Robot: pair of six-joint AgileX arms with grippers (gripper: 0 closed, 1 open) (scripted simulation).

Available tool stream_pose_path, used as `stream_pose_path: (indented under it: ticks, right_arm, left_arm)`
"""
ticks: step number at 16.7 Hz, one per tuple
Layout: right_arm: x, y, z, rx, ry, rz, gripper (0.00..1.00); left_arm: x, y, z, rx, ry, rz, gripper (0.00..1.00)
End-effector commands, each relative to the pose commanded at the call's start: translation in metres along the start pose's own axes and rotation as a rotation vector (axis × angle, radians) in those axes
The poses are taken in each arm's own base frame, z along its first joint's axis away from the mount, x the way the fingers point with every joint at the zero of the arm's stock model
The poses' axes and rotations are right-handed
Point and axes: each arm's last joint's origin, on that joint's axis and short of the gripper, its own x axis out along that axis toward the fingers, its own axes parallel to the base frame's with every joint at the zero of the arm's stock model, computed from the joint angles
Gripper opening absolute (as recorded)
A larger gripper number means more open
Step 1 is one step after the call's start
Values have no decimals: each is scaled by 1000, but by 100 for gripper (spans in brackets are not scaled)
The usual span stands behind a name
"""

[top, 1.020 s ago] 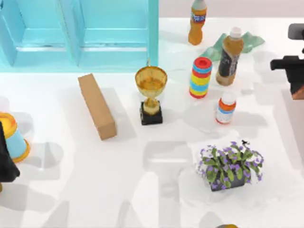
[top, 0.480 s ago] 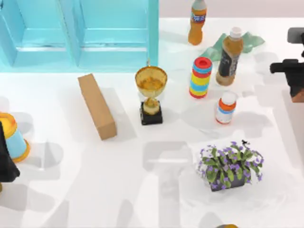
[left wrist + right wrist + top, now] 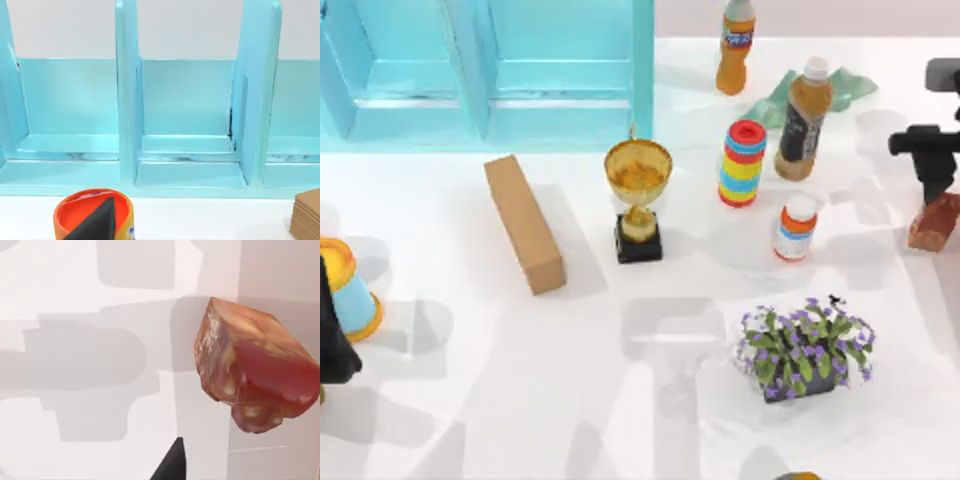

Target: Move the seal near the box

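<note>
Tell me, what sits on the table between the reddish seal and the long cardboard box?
From above: the small bottle and gold trophy lie between seal and box.

Glossy marbled seal point(image 3: 252, 365), cardboard-like box point(image 3: 524, 223)

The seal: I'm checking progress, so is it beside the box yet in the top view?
No, the seal sits at the table's right edge, while the box lies far off on the left, beyond the trophy.

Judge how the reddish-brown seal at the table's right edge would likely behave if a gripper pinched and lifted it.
The seal looks like a solid carved block, so probably stiff, not floppy. Its glossy mottled faces could be slippery between fingers. The rounded, uneven top and skewed pose suggest it may twist or tip in a pinch rather than roll far.
</note>
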Motion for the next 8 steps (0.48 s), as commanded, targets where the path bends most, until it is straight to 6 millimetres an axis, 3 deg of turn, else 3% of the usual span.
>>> stream_pose_path:
  ticks: [2,8]
  right_arm:
    - [0,0,0,0,0,0,98]
    - [0,0,0,0,0,0,100]
  left_arm:
    - [0,0,0,0,0,0,100]
    - [0,0,0,0,0,0,100]
